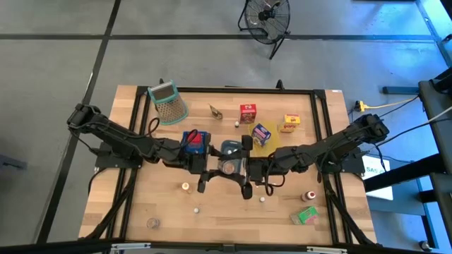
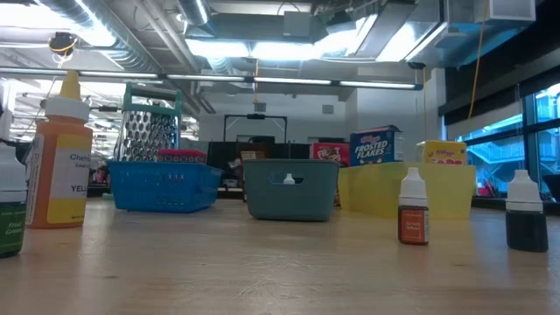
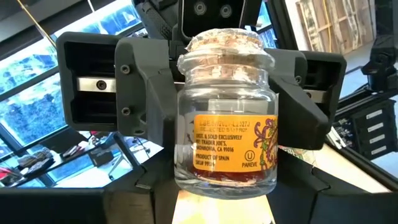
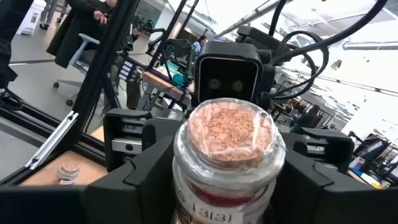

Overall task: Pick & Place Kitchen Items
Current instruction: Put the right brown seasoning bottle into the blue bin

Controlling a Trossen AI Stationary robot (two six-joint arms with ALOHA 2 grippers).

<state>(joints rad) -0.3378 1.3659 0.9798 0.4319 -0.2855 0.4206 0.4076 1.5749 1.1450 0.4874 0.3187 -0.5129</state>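
Observation:
A small clear glass jar (image 3: 225, 140) with a cork stopper (image 4: 231, 132), a yellow label and a red layer at its bottom is held in the air between both grippers over the table's middle (image 1: 228, 168). My left gripper (image 1: 210, 169) comes from the left and my right gripper (image 1: 245, 171) from the right, and they face each other. Both are shut on the jar. Red (image 1: 248, 113), yellow (image 1: 290, 123), blue-purple (image 1: 262, 134) and green (image 1: 306, 216) cartons and a red-capped bottle (image 1: 308, 195) rest on the table or in trays. My left gripper pinches the jar's lower body (image 3: 185, 182) between its two fingers, coming level from the table's left. The jar is lifted clear and stands roughly upright, cork upward. My right gripper pinches the jar's shoulder just under the neck (image 3: 184, 93), one finger (image 3: 155, 81) on each side, coming from the table's right. The cork stopper stands free above its fingers.
The green-rimmed grater (image 1: 168, 103) stands at the far left. A blue tray (image 1: 195, 142), a grey-blue tray (image 1: 231, 148) and a yellow tray (image 1: 272, 142) sit just beyond the grippers. Small round pieces (image 1: 186, 187) and dropper bottles (image 2: 413, 210) lie on the near half.

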